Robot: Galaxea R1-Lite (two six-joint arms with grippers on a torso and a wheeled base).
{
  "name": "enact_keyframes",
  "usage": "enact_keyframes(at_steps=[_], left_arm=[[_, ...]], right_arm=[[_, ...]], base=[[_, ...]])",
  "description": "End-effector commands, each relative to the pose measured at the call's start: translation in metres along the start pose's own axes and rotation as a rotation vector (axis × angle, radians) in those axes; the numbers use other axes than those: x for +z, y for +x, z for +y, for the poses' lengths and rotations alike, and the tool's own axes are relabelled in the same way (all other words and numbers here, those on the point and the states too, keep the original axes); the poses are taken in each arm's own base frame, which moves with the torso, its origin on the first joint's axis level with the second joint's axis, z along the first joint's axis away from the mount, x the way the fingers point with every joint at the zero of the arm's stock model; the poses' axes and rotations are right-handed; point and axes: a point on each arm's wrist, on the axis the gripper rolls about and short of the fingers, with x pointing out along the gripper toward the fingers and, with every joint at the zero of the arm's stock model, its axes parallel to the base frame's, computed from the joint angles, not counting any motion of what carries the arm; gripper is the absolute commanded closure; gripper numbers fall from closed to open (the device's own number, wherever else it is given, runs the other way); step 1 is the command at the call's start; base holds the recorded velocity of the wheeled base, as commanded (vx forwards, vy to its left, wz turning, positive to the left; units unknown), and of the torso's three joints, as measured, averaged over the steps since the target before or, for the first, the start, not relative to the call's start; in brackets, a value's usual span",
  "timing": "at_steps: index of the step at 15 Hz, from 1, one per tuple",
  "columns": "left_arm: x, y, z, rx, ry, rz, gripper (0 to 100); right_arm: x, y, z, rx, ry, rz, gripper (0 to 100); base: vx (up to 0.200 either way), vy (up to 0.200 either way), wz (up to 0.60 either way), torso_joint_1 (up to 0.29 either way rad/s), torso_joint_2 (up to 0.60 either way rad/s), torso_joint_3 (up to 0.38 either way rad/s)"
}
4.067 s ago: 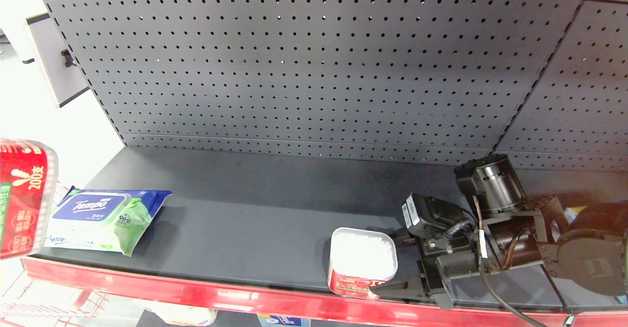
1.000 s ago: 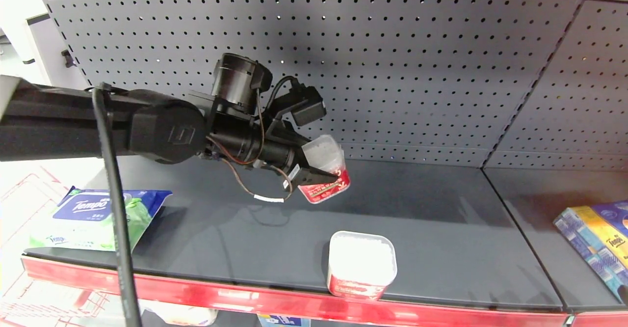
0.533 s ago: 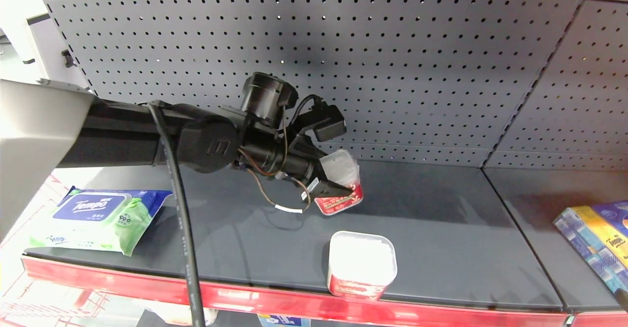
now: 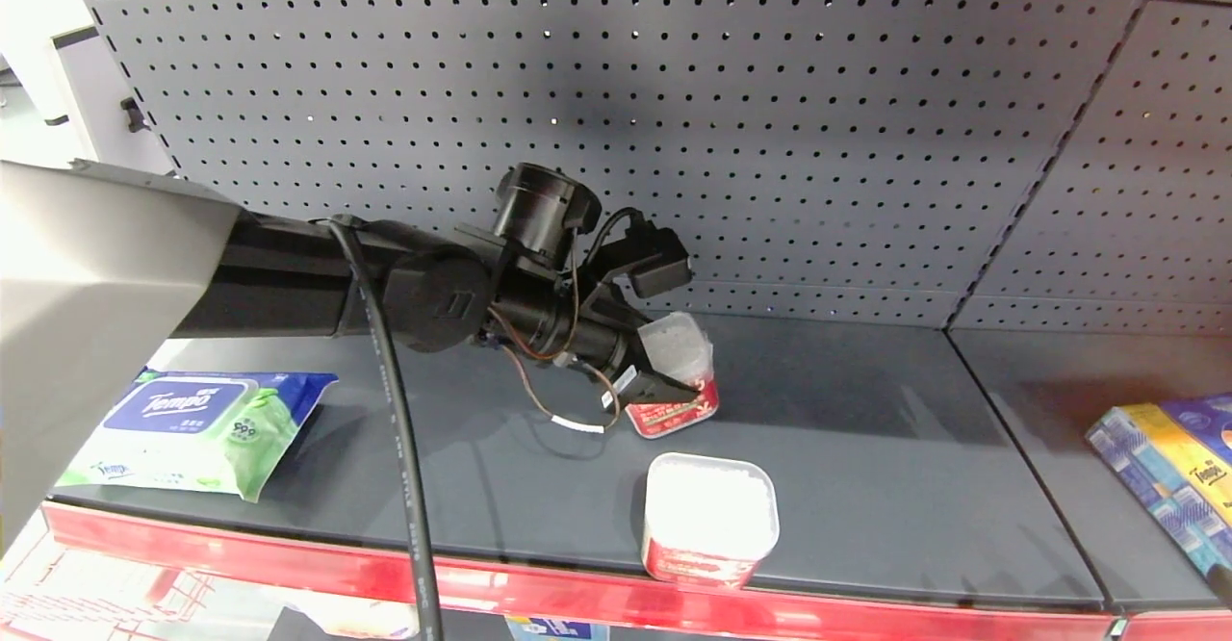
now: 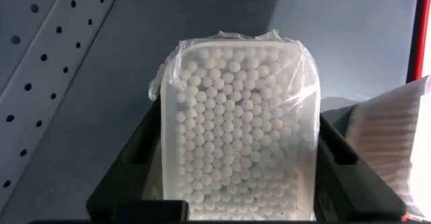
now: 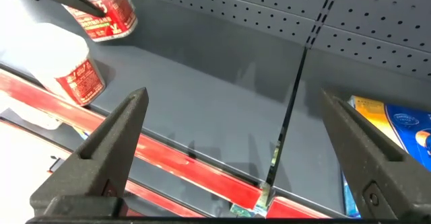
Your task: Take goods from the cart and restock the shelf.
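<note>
Dark grey shelf (image 4: 866, 448) deck with pegboard (image 4: 770, 141) behind and red lip (image 4: 539, 591) in front. Low over it the left claw (image 4: 679, 371) is clamped on a swab tub (image 5: 239, 130) — clear, packed with white tips, red label round the base. Its long axis is tilted: top faces back toward the wrist, base points down at the deck; contact cannot be confirmed. Nearby: a second tub (image 4: 709, 516) upright near the claw, lip side; wipes pack (image 4: 192, 420) well back along the arm; blue boxes (image 4: 1169, 473) well beyond the tips. Farther off, the right claw (image 6: 232, 93) is spread wide — nothing held.

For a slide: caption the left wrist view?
Left gripper holding a clear plastic tub of white cotton swabs over the dark grey shelf.
</note>
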Motion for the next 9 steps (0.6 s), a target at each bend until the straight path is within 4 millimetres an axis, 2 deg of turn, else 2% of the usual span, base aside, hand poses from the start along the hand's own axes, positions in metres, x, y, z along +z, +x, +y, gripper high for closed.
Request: enact_keyframes(at_steps=[1, 2, 6, 9], left_arm=[[0.001, 0.000, -0.001, -0.001, 0.002, -0.001, 100], [0.001, 0.000, -0.001, -0.001, 0.004, -0.001, 0], [0.001, -0.002, -0.001, 0.002, 0.004, -0.002, 0], [-0.003, -0.016, -0.005, 0.009, -0.011, 0.010, 0]], right_arm=[[0.000, 0.000, 0.000, 0.001, 0.000, 0.000, 0], [0.000, 0.000, 0.000, -0.001, 0.000, -0.001, 0], [0.001, -0.001, 0.000, -0.002, -0.001, -0.007, 0], [0.004, -0.001, 0.000, -0.003, -0.003, -0.016, 0]], base=[[0.000, 0.000, 0.00, 0.000, 0.00, 0.000], [0.000, 0.000, 0.00, 0.000, 0.00, 0.000], [0.000, 0.000, 0.00, 0.000, 0.00, 0.000], [0.000, 0.000, 0.00, 0.000, 0.00, 0.000]])
